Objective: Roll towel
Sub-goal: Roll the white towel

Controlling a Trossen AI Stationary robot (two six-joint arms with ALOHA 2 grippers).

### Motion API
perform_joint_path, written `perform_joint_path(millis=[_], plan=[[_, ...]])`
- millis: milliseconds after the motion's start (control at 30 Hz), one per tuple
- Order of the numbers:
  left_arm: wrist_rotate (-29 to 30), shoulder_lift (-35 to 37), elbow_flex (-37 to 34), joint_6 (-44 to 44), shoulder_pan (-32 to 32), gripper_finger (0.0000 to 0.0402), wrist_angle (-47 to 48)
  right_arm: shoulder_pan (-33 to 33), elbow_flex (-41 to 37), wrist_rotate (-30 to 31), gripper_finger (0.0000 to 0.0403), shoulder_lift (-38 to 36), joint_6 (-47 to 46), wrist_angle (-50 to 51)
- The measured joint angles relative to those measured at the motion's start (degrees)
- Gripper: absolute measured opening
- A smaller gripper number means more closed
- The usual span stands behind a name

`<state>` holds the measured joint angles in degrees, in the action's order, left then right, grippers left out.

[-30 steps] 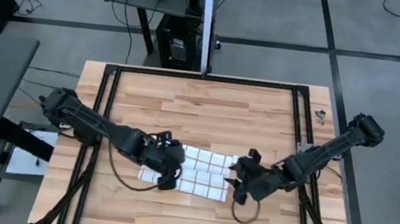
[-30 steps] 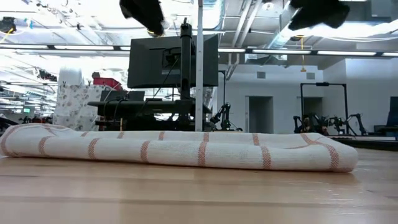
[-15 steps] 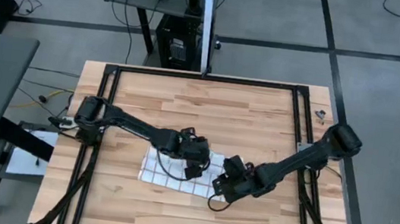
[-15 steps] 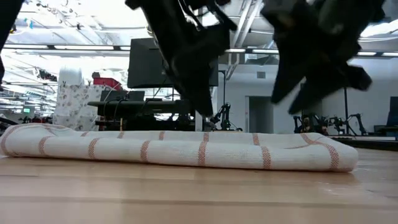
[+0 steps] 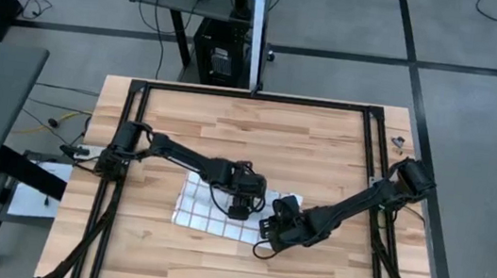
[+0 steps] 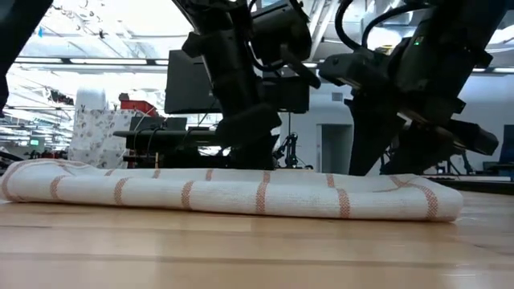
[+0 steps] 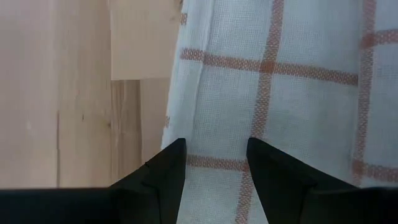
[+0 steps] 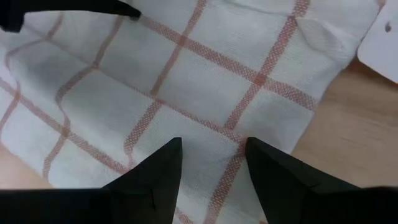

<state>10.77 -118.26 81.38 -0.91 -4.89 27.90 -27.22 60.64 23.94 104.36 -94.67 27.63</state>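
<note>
The towel (image 5: 207, 206), white with red-brown grid lines, lies folded flat in several layers on the wooden table; it also shows in the low view (image 6: 225, 193). Its white tag (image 8: 385, 28) lies at its right end. My left gripper (image 5: 240, 204) is open, low over the towel's right half, by its edge (image 7: 177, 93). My right gripper (image 5: 269, 227) is open, low over the towel's right end (image 8: 186, 81). In the low view the towel's top hides both sets of fingertips. My left gripper comes at the towel from above, its open fingers (image 7: 168, 168) pointing down on either side of a strip by its edge; I cannot tell whether they touch it. My right gripper's open fingers (image 8: 158, 168) also point down over the towel near the tag end; I cannot tell whether they touch.
Black frame rails (image 5: 129, 143) run along the table's left, right and far sides. A dark cable loop (image 5: 261, 248) hangs by my right gripper. A small metal part (image 5: 398, 143) lies at the far right corner. Bare wood (image 5: 259, 131) lies beyond the towel.
Both grippers have come down onto the towel from high above it. My left gripper has gone toward the table's right, over the towel's right half. My right gripper has come almost straight down, over the towel's right end. The towel has stayed still.
</note>
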Motion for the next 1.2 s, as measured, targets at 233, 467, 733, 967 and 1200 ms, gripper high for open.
perform_joint_path(millis=[233, 467, 733, 967, 1200], plan=[[0.2, 0.0, 0.0, -0.4, 1.6, 0.0155, -0.5, 1.2, 0.0, 0.0, 0.0171, -0.5, -4.0, 0.2], [-0.1, 0.0, 0.0, 0.5, 1.6, 0.0155, -0.6, 2.6, 0.0, 0.1, 0.0171, -0.1, -6.0, 0.3], [-7.1, 3.2, 0.5, 1.7, 1.6, 0.0155, 0.8, 2.5, 0.0, 0.1, 0.0171, 0.0, -5.4, 0.6], [-7.7, 2.5, 0.5, 3.0, 1.6, 0.0155, -1.0, 2.5, 0.0, 0.1, 0.0171, 0.0, -5.3, 0.4], [-7.0, -0.9, 0.4, 1.1, 1.7, 0.0155, -3.6, 2.5, 0.0, 0.1, 0.0171, 0.0, -4.7, 0.5]])
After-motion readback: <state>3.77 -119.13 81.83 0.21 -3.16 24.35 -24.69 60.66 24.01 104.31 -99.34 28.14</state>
